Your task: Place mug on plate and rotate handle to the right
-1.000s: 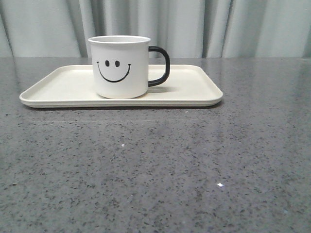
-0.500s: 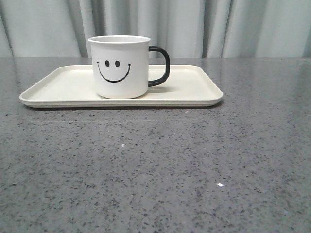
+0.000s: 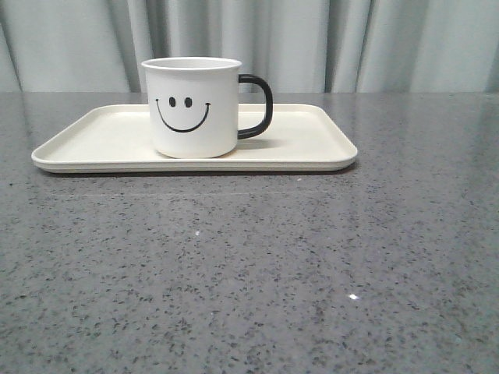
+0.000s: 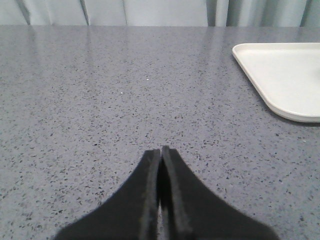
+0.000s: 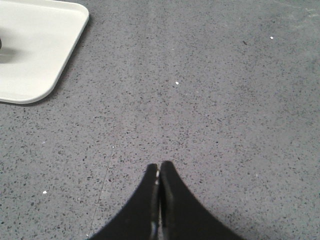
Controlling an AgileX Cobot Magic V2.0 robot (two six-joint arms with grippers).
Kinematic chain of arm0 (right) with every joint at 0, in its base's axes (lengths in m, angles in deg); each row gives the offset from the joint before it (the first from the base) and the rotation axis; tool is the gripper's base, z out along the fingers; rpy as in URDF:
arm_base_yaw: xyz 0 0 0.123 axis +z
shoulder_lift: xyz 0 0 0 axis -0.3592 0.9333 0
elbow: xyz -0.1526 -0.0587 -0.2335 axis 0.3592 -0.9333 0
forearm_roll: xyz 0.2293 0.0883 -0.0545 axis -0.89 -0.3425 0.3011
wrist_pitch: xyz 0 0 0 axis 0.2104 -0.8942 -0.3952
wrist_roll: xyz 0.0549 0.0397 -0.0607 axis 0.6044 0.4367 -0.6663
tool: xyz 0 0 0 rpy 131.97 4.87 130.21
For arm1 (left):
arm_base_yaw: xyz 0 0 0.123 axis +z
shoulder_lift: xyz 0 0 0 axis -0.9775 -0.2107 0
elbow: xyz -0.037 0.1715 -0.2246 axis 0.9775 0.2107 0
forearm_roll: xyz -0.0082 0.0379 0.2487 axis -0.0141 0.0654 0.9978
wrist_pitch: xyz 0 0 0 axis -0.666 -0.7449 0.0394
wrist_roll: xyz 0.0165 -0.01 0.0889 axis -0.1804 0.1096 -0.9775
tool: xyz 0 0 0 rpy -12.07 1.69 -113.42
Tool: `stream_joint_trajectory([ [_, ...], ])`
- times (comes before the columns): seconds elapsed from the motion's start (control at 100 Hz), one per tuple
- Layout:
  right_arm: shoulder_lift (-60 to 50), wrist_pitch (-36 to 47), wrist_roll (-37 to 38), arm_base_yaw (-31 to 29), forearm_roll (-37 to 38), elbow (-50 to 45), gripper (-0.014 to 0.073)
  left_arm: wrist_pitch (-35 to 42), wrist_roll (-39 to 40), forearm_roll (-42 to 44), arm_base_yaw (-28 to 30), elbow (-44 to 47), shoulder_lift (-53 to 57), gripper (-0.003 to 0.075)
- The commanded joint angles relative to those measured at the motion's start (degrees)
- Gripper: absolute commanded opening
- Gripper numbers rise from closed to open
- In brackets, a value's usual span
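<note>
The white mug [image 3: 192,105] with a black smiley face stands upright on the cream plate [image 3: 312,148], near its middle. Its black handle [image 3: 260,105] points to the right in the front view. No gripper shows in the front view. My left gripper [image 4: 160,150] is shut and empty over bare table, with a corner of the plate [image 4: 280,75] off to one side. My right gripper [image 5: 159,164] is shut and empty over bare table, with another corner of the plate [image 5: 40,45] off to the side. Both grippers are well apart from the mug.
The plate sits on a grey speckled table [image 3: 249,265]. Pale curtains [image 3: 312,39] hang behind the table's far edge.
</note>
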Motion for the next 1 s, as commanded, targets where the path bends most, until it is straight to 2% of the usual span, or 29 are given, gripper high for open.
stream_joint_trajectory([
  [0.0,0.0,3.3,-0.2,-0.3,-0.5,1.5,-0.0066,5.4,0.6,0.1,-0.1,-0.3,1.5,-0.0020],
  [0.56,0.0,3.3,-0.2,-0.3,-0.5,1.5,-0.0066,5.5,0.6,0.3,-0.1,2.4,10.1,-0.0020],
  [0.99,0.0,3.3,-0.2,-0.3,-0.5,1.5,-0.0066,9.0,1.1,0.8,-2.5,4.4,10.1,-0.0020],
])
